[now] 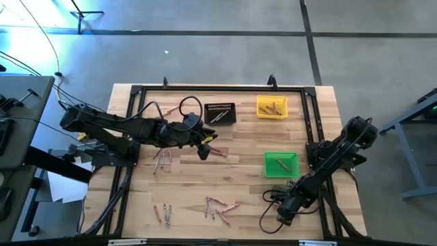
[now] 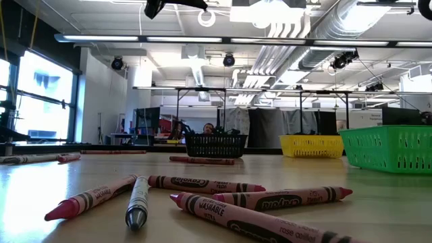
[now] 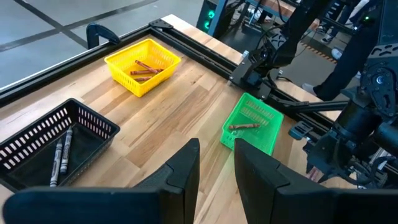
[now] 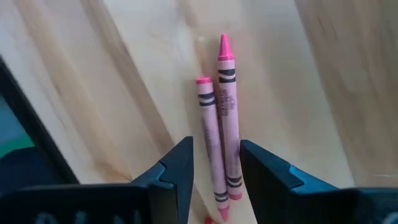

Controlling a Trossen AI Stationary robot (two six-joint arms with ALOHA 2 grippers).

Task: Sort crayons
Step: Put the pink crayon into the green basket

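Note:
Crayons lie flat on the wooden table in loose groups [image 1: 162, 158], [image 1: 164, 214], [image 1: 220, 207]; the front group shows close up in the low view [image 2: 202, 196]. My right gripper [image 4: 216, 171] is open near the table's front right [image 1: 281, 213] and points steeply down. Its fingers stand on either side of the ends of two pink crayons [image 4: 221, 118], which lie side by side on the wood. My left gripper [image 3: 216, 180] is open with nothing between its fingers. It hangs high over the table's middle [image 1: 203, 147], near the black bin [image 1: 220, 113].
The black bin [image 3: 59, 149] holds two grey crayons. At the far right, the yellow bin [image 1: 272, 107] holds brownish crayons. The green bin [image 1: 281, 164], holding one brown crayon, stands just beyond my right gripper. A black frame [image 1: 311, 116] borders the table.

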